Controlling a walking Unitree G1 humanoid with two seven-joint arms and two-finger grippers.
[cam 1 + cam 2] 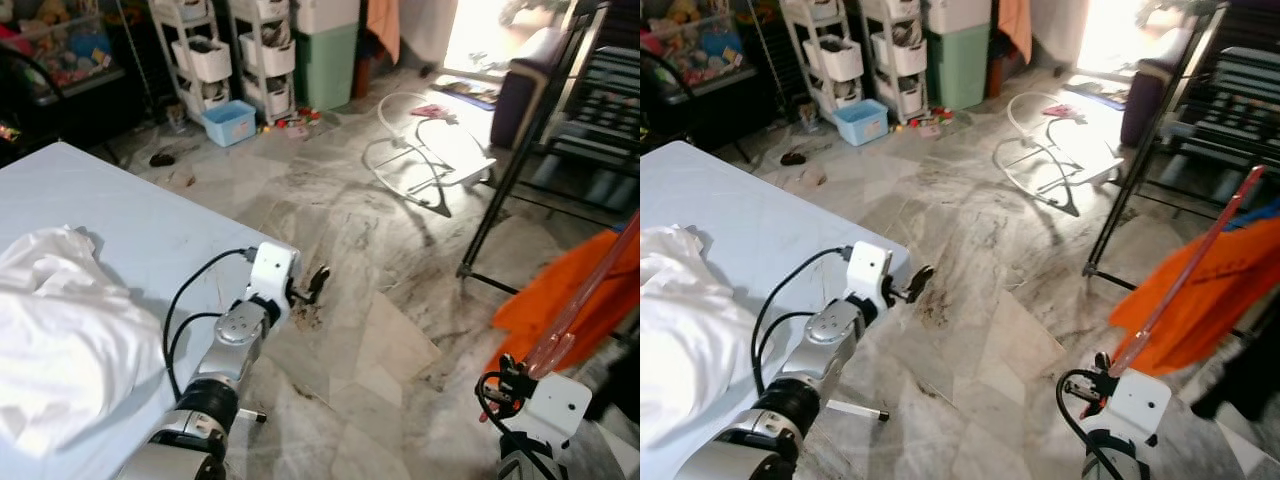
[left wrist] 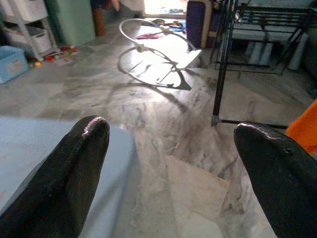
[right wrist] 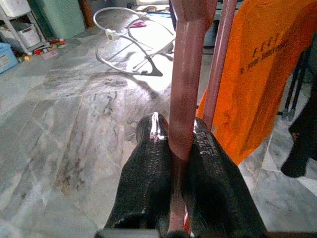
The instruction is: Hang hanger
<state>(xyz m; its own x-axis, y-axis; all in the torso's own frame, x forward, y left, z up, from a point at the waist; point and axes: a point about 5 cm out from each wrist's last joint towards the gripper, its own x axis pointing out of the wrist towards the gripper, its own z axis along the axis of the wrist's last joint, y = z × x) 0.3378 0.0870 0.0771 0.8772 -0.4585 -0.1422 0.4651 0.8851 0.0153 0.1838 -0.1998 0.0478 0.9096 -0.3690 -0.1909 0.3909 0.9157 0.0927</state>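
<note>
My right gripper [image 3: 178, 129] is shut on the stem of a pink plastic hanger [image 3: 188, 74], low at the right of the head views. The hanger [image 1: 1185, 270] slants up and to the right, and an orange shirt [image 1: 545, 300] hangs behind it. A black drying rack [image 1: 520, 140] stands behind it at the right, with its foot on the floor. My left gripper [image 1: 318, 280] is open and holds nothing. It reaches out past the corner of the table [image 1: 120, 230] over the marble floor.
A heap of white cloth [image 1: 50, 320] lies on the light blue table at the left. On the floor farther off are a white tubular bouncer frame [image 1: 420, 150], a blue bin [image 1: 228, 122], shelf racks with white baskets [image 1: 210, 55] and a green bin [image 1: 325, 65].
</note>
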